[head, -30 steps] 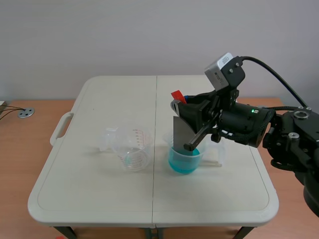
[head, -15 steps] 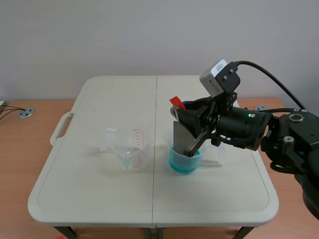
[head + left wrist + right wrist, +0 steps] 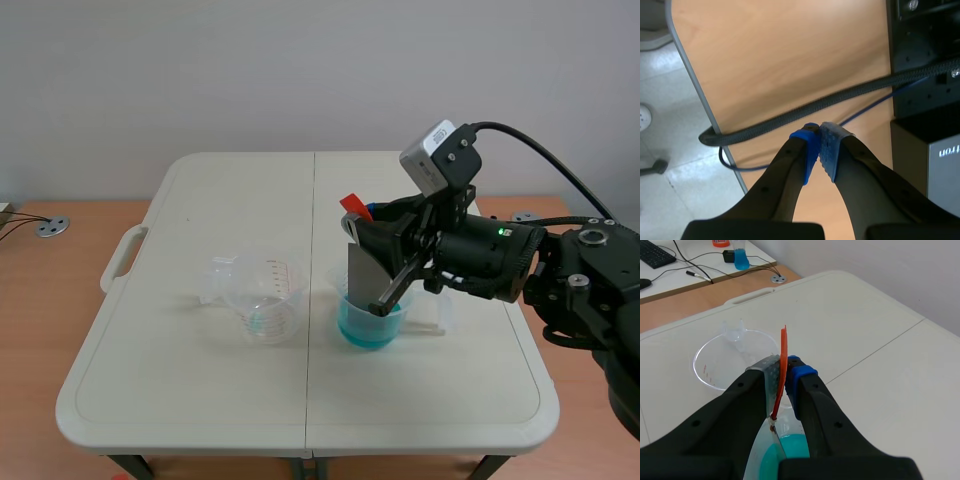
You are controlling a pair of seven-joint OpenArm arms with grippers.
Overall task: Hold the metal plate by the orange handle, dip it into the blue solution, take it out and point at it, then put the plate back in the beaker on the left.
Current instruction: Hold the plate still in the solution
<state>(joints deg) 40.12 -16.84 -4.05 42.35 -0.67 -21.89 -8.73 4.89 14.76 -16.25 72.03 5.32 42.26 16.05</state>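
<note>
My right gripper (image 3: 366, 232) is shut on the orange handle (image 3: 352, 206) of the grey metal plate (image 3: 360, 272). The plate hangs upright with its lower end inside the beaker of blue solution (image 3: 370, 322). In the right wrist view the orange handle (image 3: 783, 357) stands edge-on between the fingers, above the blue solution (image 3: 790, 455). The clear left beaker (image 3: 265, 297) stands apart, to the left; it also shows ahead of the right gripper as the clear beaker (image 3: 720, 362). My left gripper (image 3: 819, 131) is shut on nothing, off the table over a wooden surface.
The white folding table (image 3: 200, 390) has a centre seam between the two beakers. In the left wrist view a thick black cable (image 3: 830, 102) and black equipment (image 3: 925, 55) lie ahead of the gripper. A desk with a keyboard (image 3: 655, 252) is beyond the table.
Over the last second the right gripper sank a little, lowering the plate into the blue beaker. It has hardly moved in the last half second.
</note>
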